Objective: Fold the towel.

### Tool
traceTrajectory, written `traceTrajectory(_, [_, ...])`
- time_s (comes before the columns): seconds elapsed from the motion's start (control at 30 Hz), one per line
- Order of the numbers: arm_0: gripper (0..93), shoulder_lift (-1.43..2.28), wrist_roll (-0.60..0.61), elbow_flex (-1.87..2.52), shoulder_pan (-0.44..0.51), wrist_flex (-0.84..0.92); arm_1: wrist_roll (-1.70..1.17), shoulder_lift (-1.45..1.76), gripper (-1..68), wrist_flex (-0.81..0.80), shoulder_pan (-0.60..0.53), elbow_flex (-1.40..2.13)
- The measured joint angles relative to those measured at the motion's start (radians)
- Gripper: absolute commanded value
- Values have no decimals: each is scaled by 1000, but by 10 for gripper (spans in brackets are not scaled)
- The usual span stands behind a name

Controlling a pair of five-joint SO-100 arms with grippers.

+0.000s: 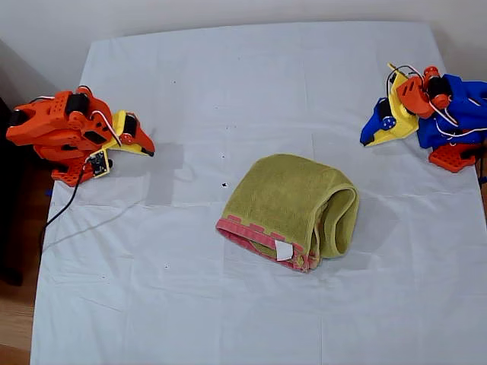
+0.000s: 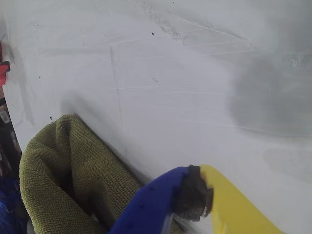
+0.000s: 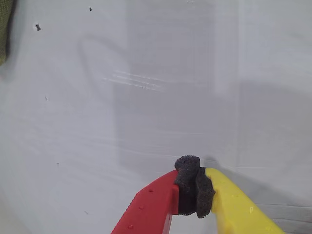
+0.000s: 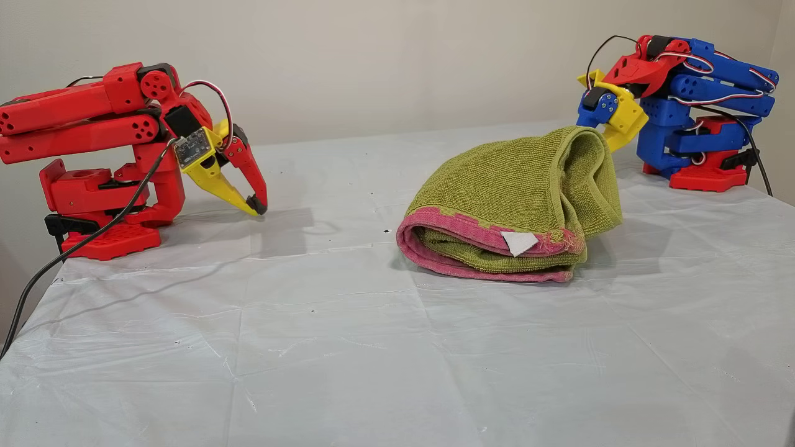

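White sheet (image 1: 190,304) covers the table, and the towel (image 1: 293,205) sits folded in a lumpy bundle mid-sheet, pink hem and white tag (image 1: 284,251) showing. My first gripper (image 1: 373,137) and my second gripper (image 1: 148,148) are parked well away from the towel, both pinched together on nothing.

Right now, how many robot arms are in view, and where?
2. The red arm sits at the exterior view's left, the blue arm at its right, both apart from the towel.
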Motion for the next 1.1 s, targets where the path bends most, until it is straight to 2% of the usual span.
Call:
traceTrajectory(0.2, [2, 0, 26, 0, 0, 23, 0, 0, 1, 0, 0, 0])
traceTrajectory(0.4, [2, 0, 78, -6, -64, 57, 0, 0, 1, 0, 0, 0])
traceTrajectory(1.1, [1, 0, 37, -6, -67, 52, 0, 0, 1, 0, 0, 0])
